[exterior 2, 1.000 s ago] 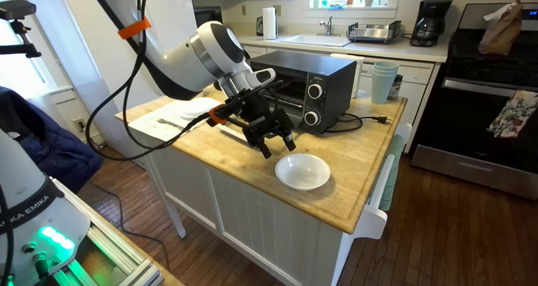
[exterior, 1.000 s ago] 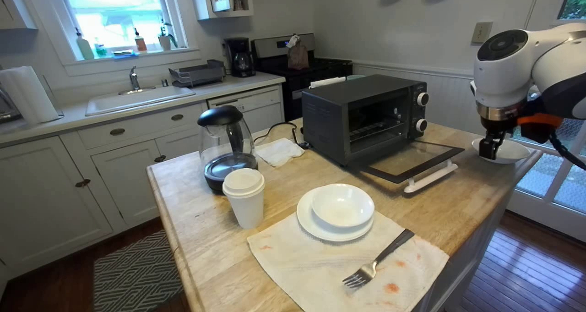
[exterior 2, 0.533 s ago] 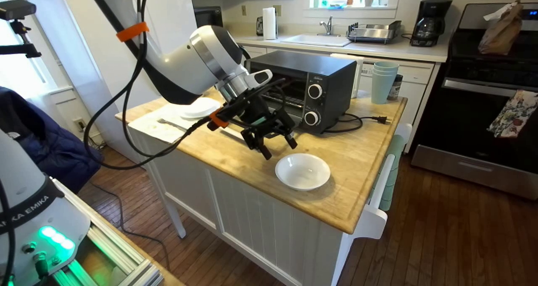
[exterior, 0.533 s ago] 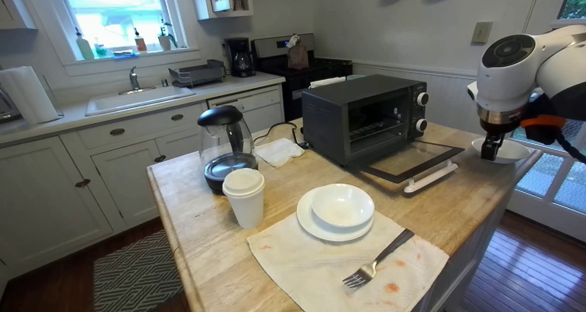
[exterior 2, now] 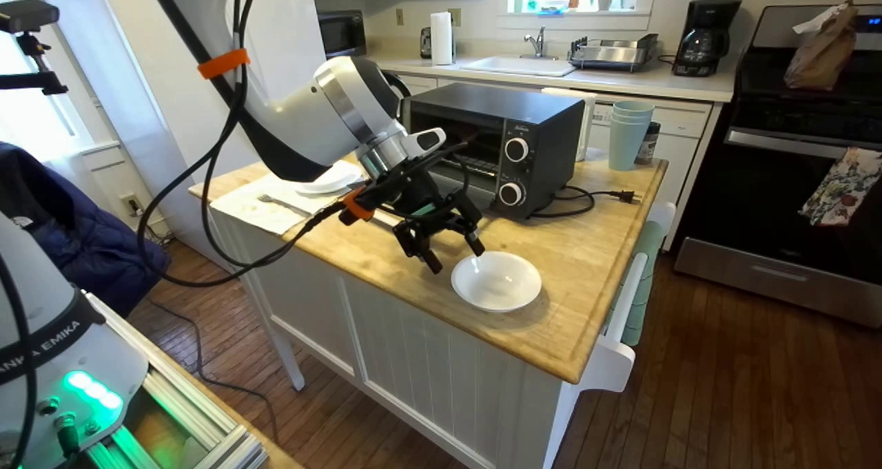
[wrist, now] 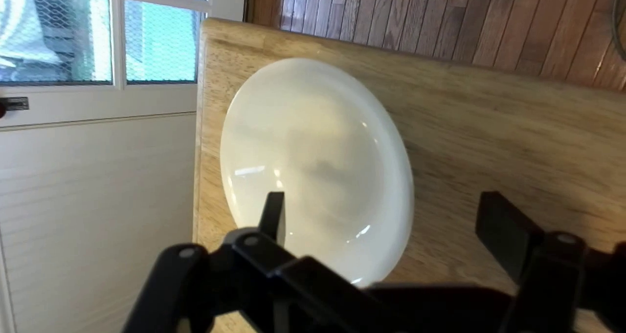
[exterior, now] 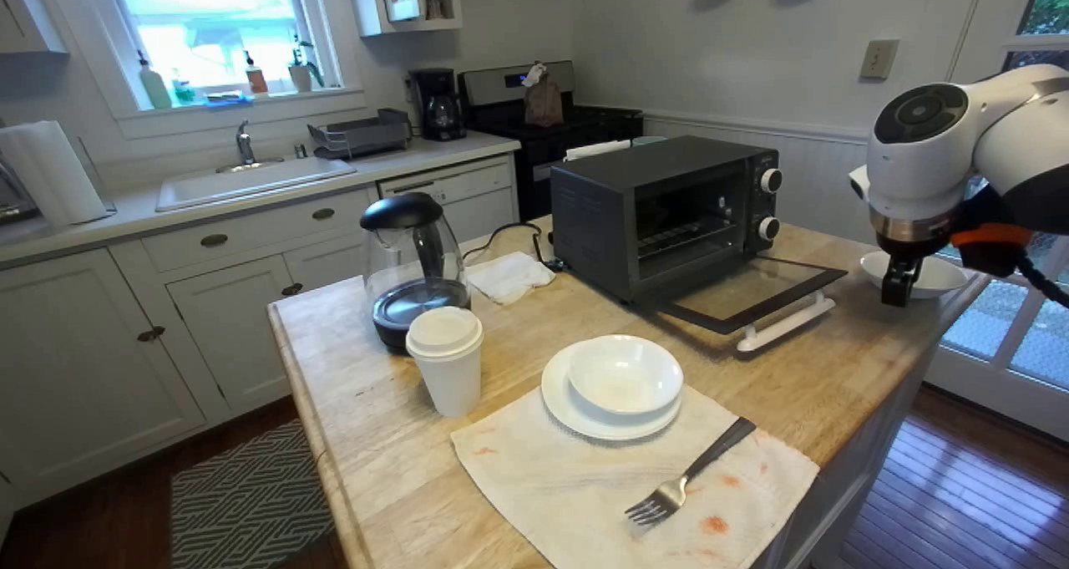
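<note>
Above a wooden kitchen island (exterior 2: 551, 238), a robot gripper (exterior 2: 455, 257), jaws spread apart, hovers near a white bowl (exterior 2: 496, 282); contact is unclear.

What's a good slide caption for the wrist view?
Open fingers close to a white bowl near the corner of a wooden tabletop.

In the wrist view, the pincer (wrist: 382, 197) partly hides the bowl (wrist: 318, 159)

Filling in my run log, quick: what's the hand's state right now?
Black two-finger hand: open, holding nothing, nearest the shiny round white bowl.
</note>
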`<state>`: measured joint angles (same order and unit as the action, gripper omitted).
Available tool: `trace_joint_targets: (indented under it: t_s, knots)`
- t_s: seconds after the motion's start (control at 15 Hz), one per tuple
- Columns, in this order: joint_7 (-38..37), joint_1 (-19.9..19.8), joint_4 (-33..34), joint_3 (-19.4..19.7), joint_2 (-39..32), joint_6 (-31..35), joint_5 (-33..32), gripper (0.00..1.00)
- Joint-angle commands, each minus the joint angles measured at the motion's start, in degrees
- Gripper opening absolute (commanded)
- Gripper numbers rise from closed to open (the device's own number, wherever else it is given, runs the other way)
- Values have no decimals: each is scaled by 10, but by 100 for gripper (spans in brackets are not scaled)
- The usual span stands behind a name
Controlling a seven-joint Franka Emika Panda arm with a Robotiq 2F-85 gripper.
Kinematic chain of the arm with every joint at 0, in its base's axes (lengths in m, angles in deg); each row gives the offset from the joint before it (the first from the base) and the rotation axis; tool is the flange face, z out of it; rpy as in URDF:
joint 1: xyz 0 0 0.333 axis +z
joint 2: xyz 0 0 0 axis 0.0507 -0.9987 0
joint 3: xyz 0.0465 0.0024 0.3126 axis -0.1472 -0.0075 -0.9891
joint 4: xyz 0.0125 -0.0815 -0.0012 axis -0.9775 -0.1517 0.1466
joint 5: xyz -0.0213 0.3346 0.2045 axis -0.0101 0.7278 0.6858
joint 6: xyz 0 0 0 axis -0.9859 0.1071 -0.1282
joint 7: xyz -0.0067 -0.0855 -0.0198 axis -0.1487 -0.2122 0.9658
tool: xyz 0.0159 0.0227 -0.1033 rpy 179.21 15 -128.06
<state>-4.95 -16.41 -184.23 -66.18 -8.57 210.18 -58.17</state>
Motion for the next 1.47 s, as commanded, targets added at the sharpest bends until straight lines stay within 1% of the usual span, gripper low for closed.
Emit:
trace_joint_targets:
  t_s: [0.0,0.27,0.6,0.73,0.8,0.87,0.93,1.0,1.2,1.4]
  knots:
    - [-9,-13,15,-10,-22,5,-11,100]
    - [-11,-14,26,-10,-39,3,-14,100]
    - [-7,-17,37,-11,-48,6,-9,72]
    - [-7,-18,40,-11,-51,7,-8,64]
    - [-7,-19,42,-11,-52,7,-7,68]
    - [-7,-20,43,-12,-53,7,-6,63]
    - [-7,-20,44,-12,-54,7,-6,65]
    - [-7,-21,44,-12,-55,7,-6,64]
    - [-7,-21,47,-13,-57,7,-4,59]
    - [-7,-21,48,-13,-58,8,-4,56]
